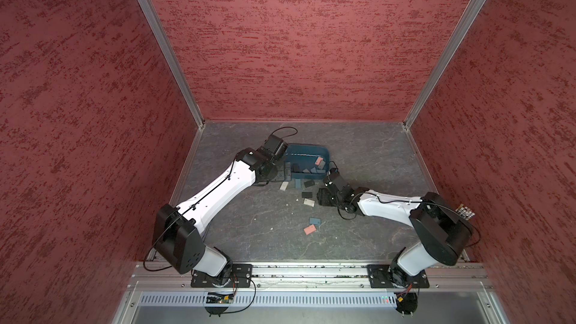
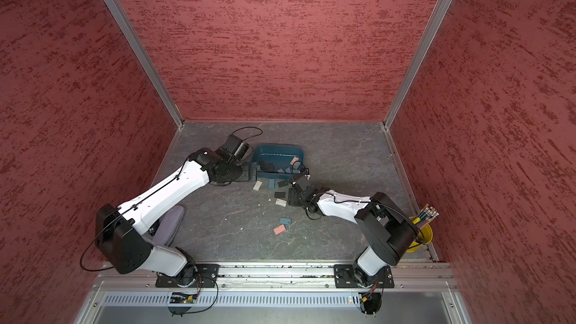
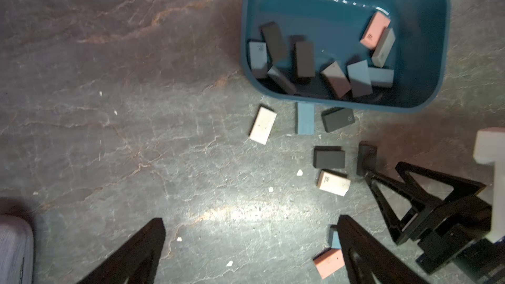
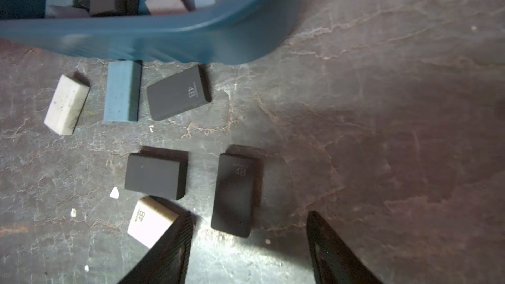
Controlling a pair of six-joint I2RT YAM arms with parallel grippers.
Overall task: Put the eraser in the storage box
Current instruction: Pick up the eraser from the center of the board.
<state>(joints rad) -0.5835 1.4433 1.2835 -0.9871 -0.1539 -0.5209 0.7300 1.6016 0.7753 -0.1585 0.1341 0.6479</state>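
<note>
- The right gripper (image 4: 250,214) hangs low over the table, its fingers partly apart and gripping nothing. The black eraser (image 4: 236,195) it is lined up on lies flat in the gap just ahead, closer to the ribbed finger (image 4: 175,241).
- To grip well, I would push a little further forward and shift sideways until both pads face the eraser's long sides, then squeeze.
- The cream eraser (image 4: 149,221) sits right against the outside of the ribbed finger and a second black eraser (image 4: 155,174) lies just beyond it. A skewed close could drag either one.
- The storage box (image 1: 307,148) stands just beyond the loose erasers, at the far middle of the table. Erasers are piled along its near wall, so carrying over the low rim and dropping toward the bare far half looks safer.
- The left gripper (image 3: 250,218) is spread wide and empty, beside the box's near-left corner. It should keep out of the carry path.
- The tabletop (image 1: 358,157) is dark grey, stone-patterned and flat, with pale crumbs scattered on it. A pink eraser (image 1: 309,229) and a blue eraser (image 1: 315,221) lie nearer.
- Red textured panels in aluminium framing close in three sides. A yellow cup of pencils (image 2: 420,235) stands at the near right.
</note>
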